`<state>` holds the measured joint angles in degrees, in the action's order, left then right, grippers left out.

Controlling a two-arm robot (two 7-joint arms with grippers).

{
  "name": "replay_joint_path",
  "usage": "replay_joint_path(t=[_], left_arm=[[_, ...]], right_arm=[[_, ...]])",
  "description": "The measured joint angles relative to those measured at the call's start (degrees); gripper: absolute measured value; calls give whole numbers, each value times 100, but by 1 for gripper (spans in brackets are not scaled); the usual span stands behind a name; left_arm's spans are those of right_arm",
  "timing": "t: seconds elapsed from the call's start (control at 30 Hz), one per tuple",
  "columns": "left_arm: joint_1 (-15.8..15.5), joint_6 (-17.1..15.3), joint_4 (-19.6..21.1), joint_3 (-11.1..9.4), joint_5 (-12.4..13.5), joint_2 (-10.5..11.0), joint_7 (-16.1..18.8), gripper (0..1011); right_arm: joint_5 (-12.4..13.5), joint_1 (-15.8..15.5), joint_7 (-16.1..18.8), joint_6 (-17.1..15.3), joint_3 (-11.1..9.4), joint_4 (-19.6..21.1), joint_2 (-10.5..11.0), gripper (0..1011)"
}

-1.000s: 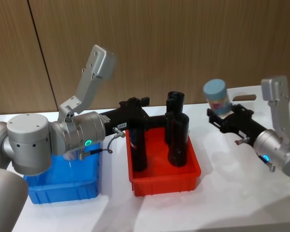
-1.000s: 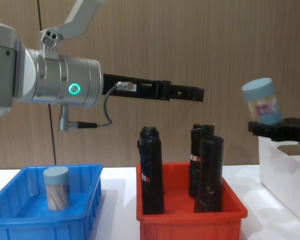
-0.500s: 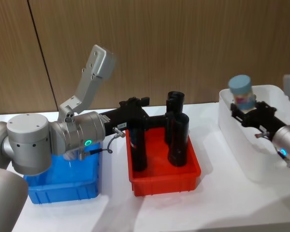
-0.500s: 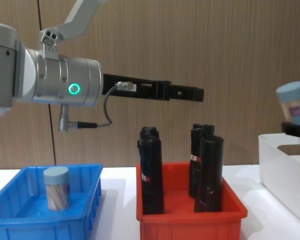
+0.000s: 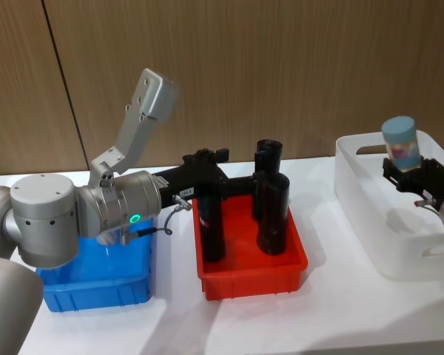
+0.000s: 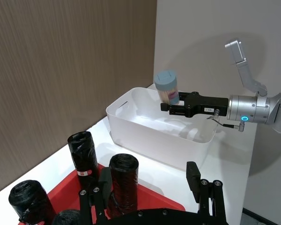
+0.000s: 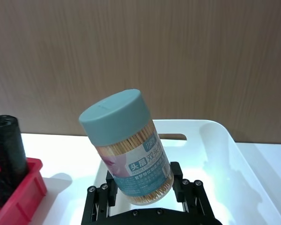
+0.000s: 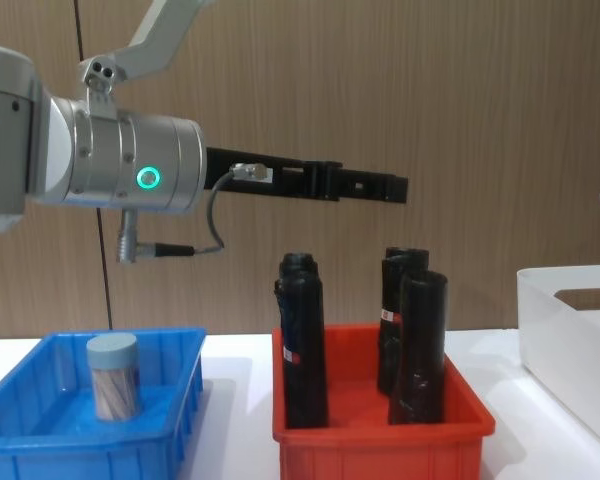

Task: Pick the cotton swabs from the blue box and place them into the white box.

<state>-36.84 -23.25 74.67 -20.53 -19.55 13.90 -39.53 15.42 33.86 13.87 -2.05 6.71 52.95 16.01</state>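
My right gripper (image 5: 416, 176) is shut on a jar of toothpicks (image 5: 399, 142) with a pale blue lid and holds it upright above the white box (image 5: 355, 185). The right wrist view shows the jar (image 7: 129, 150) with its purple-pink label over the box's far end (image 7: 215, 140). A second jar (image 8: 113, 375) stands in the blue box (image 8: 40, 440). My left gripper (image 8: 395, 188) hangs still above the red bin, open, its fingers (image 6: 193, 174) spread with nothing between them.
The red bin (image 5: 251, 277) sits between the blue box and the white box and holds four tall black wrapped cylinders (image 8: 303, 340). A wooden wall runs behind the white table. Bare table lies in front of the bins.
My right gripper has carried the jar to the right, from beside the red bin to above the white box. The left arm has not moved.
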Motion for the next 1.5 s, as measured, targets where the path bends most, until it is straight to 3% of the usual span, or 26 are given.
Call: replay_joint_path(t=[0.47,1.5], left_arm=[[0,0,0,0,0,0,0,1004],[0,0,0,0,0,0,0,1004]], right_arm=[[26,53,-7,-3,-69,-156,23,997],[84,-13,51,129,-125,-121,47,1001]])
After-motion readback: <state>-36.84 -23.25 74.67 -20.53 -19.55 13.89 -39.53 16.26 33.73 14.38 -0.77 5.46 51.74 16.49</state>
